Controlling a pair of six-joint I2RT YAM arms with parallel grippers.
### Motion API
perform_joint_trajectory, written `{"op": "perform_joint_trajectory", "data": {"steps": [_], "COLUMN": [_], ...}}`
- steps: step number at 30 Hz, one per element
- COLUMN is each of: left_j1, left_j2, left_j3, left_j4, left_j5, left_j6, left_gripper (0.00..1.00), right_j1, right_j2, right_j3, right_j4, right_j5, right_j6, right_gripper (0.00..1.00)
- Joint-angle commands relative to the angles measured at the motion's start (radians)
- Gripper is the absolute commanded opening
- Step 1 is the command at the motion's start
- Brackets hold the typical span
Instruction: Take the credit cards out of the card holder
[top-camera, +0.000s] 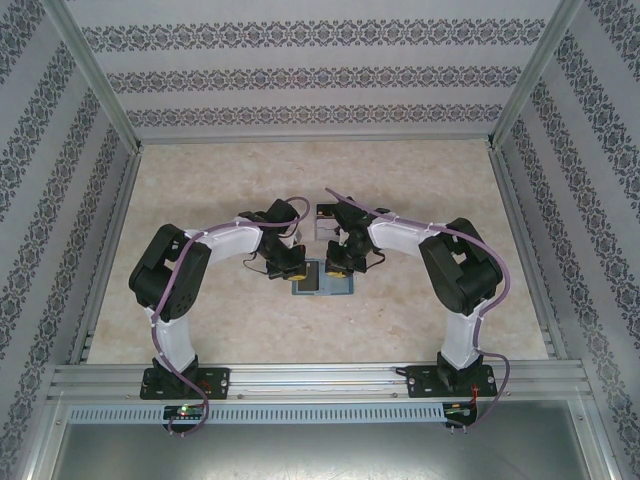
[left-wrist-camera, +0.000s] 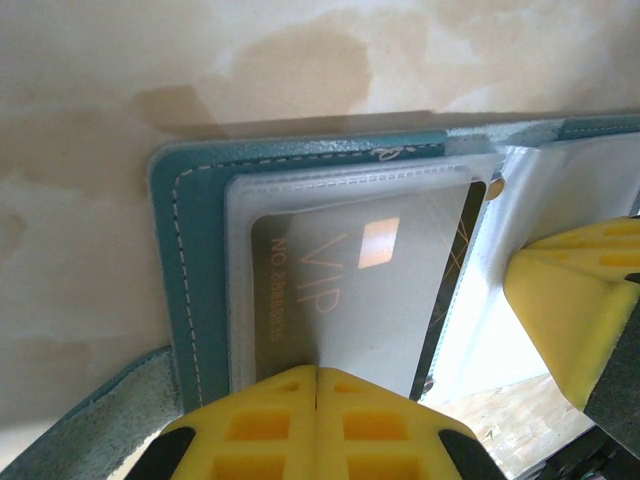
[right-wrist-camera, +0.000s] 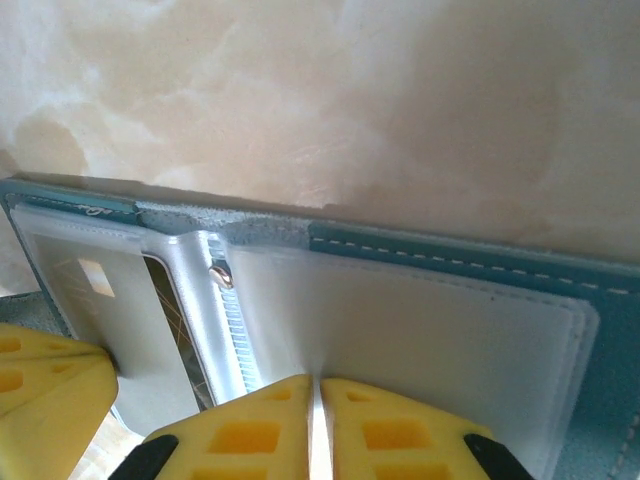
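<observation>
The teal card holder (top-camera: 325, 288) lies open on the table between my two wrists. Its left half (left-wrist-camera: 200, 260) carries clear pocket leaves, and a dark credit card (left-wrist-camera: 285, 290) marked VIP sits behind one. My left gripper (left-wrist-camera: 316, 372) is shut at the near edge of that pocket, and a translucent leaf rises to the seam between its fingers. My right gripper (right-wrist-camera: 317, 380) is slightly open at a thin clear leaf of the holder's right half (right-wrist-camera: 420, 320). A sliver of the dark card (right-wrist-camera: 165, 300) shows beside the hinge. Both grippers (top-camera: 295, 268) (top-camera: 340, 262) hang over the holder.
A small grey flat thing (top-camera: 322, 215) lies just behind the right wrist. The right gripper's yellow finger (left-wrist-camera: 580, 310) stands close over the holder's spine, and the left one's finger (right-wrist-camera: 50, 390) shows opposite. Bare marbled table (top-camera: 300, 170) stretches beyond, with patterned walls around it.
</observation>
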Motion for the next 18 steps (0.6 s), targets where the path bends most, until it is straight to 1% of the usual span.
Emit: {"op": "perform_joint_trajectory", "data": {"steps": [1, 4, 6, 12, 18], "left_j1": [-0.004, -0.005, -0.004, -0.005, -0.004], "left_j2": [0.02, 0.019, 0.016, -0.02, -0.037], "left_j3": [0.0, -0.003, -0.001, 0.017, 0.031], "left_j4": [-0.044, -0.044, -0.044, -0.028, -0.018], "left_j5": [-0.016, -0.017, -0.018, 0.002, 0.007], "left_j6": [0.022, 0.019, 0.022, 0.01, 0.0], "left_gripper": [0.02, 0.02, 0.01, 0.02, 0.01], "right_j1": [-0.001, 0.005, 0.012, 0.037, 0.055], "right_j2": [0.071, 0.073, 0.065, -0.01, -0.065], "right_j3": [-0.031, -0.012, 0.003, 0.047, 0.08], "right_j4": [-0.053, -0.097, -0.117, -0.112, -0.106], "right_j5": [0.108, 0.166, 0.176, 0.131, 0.089], "right_j6": [-0.024, -0.04, -0.051, -0.037, -0.014], "right_gripper": [0.13, 0.12, 0.12, 0.16, 0.18]}}
